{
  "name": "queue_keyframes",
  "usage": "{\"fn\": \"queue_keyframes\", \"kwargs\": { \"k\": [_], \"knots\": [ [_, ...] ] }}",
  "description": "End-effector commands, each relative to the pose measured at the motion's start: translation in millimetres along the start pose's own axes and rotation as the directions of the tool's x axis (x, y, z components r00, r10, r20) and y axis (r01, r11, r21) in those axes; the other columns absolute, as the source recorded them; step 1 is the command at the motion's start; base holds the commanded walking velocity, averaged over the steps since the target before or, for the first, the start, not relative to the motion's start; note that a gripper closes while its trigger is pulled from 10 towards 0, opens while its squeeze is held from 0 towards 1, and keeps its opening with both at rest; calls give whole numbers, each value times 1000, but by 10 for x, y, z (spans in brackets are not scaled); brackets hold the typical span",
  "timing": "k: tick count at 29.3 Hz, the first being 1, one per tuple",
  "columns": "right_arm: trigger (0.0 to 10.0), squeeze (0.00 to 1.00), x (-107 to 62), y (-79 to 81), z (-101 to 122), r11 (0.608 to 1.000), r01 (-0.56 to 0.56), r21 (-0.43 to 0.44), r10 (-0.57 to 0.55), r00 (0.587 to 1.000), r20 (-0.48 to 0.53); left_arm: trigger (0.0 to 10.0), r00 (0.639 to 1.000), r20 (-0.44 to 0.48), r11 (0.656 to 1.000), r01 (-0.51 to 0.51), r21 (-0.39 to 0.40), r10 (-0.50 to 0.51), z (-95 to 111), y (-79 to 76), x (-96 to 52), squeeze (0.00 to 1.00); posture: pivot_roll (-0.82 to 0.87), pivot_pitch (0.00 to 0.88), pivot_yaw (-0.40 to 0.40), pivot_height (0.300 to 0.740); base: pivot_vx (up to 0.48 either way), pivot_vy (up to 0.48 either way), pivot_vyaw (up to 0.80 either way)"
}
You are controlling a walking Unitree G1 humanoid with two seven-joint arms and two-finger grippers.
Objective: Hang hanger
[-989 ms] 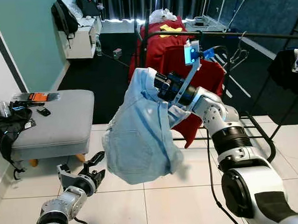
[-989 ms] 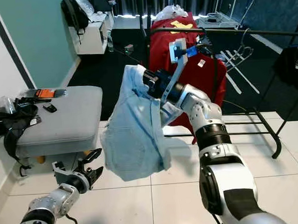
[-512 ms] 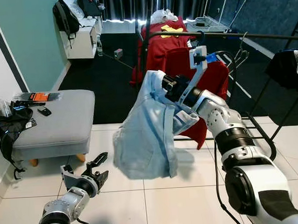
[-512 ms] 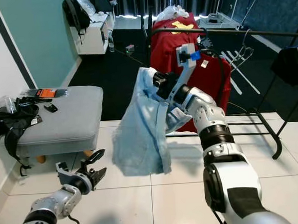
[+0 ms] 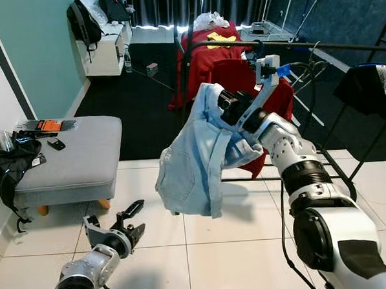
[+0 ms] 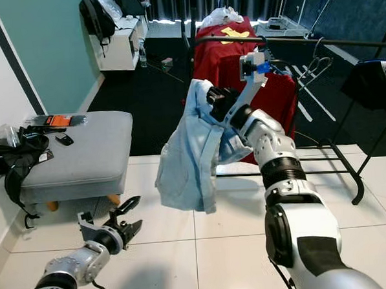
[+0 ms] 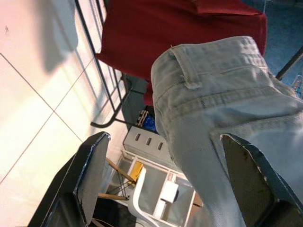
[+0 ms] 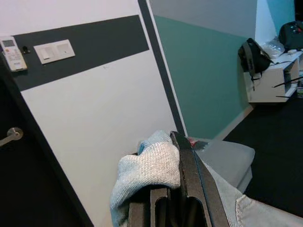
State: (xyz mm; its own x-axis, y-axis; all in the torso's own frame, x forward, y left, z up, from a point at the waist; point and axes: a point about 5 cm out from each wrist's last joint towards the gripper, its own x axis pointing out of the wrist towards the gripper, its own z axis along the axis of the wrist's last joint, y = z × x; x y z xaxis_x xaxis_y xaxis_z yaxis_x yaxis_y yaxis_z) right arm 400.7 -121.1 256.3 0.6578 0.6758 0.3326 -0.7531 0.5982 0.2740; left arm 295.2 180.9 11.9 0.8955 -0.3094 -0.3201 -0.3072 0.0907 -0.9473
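Right gripper (image 5: 224, 103) is clamping a pair of pale blue jeans (image 5: 197, 160), holding it up in front of the clothes rail (image 5: 291, 45) at 12 o'clock; red garment (image 5: 241, 77) is hanging behind it. Left gripper (image 5: 129, 220) is hovering low over the floor tiles at 7 o'clock, fingers apart

No text, label, brand, number or sign can be read in any of the views. A yellow print is seen on the red cloth (image 5: 216, 38) beyond the right gripper (image 5: 222, 104), and an orange packet (image 5: 49, 125) is seen on the grey stool (image 5: 84, 164), but nothing on them is legible.
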Motion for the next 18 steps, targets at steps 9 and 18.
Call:
{"fn": "queue_keyframes", "kwargs": {
  "k": [9, 18],
  "knots": [
    [0, 0, 134, 147, -5, 996, -87, 12, 87, 996, 28, 10000, 987, 149, 996, -42, -83, 54, 59, -29, 73, 0, -7, 11, -83, 740, 0, 0, 0],
    [0, 0, 130, 164, -50, 994, -104, 35, 103, 994, 27, 0, 975, 224, 989, 35, -141, -2, 173, -118, 69, 0, -4, 13, -81, 740, 0, 0, 0]
  ]
}}
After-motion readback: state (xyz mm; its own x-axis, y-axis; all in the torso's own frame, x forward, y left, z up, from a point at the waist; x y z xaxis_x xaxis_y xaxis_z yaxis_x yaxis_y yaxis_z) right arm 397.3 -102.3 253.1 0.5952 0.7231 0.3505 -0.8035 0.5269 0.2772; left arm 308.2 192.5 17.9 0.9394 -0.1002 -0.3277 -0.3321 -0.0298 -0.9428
